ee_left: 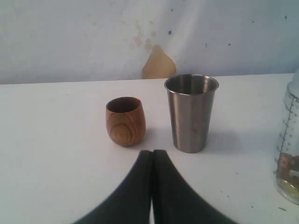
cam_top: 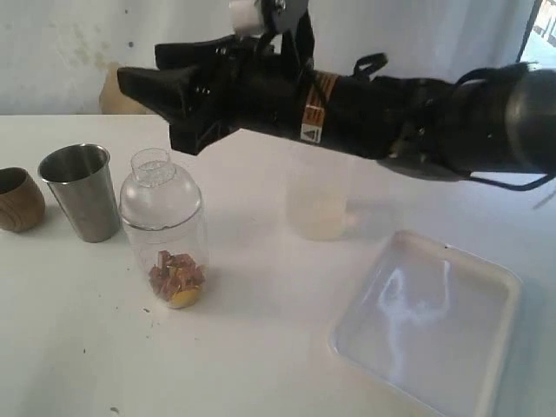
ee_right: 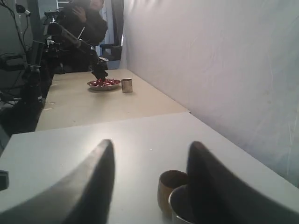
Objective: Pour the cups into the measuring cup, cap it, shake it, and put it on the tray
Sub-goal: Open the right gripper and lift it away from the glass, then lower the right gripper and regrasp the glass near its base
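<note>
The measuring cup [cam_top: 165,252] stands on the table with a clear dome lid [cam_top: 157,181] on top and red and yellow bits at its bottom. Its edge also shows in the left wrist view [ee_left: 291,154]. To its left are the steel tumbler [cam_top: 80,193] [ee_left: 191,114] [ee_right: 183,208] and the wooden cup [cam_top: 17,199] [ee_left: 124,121] [ee_right: 170,185]. The frosted cup [cam_top: 317,210] stands mid-table, and the white tray [cam_top: 486,278] lies at the front right. My right gripper [cam_top: 149,109] [ee_right: 152,148] hangs open and empty above the measuring cup. My left gripper [ee_left: 153,153] is shut and empty, in front of the two cups.
The right arm [cam_top: 408,117] stretches across the back of the table from the right. A white wall [ee_left: 140,32] rises behind the table. A second table with a bowl [ee_right: 103,84] and a person beyond shows in the right wrist view.
</note>
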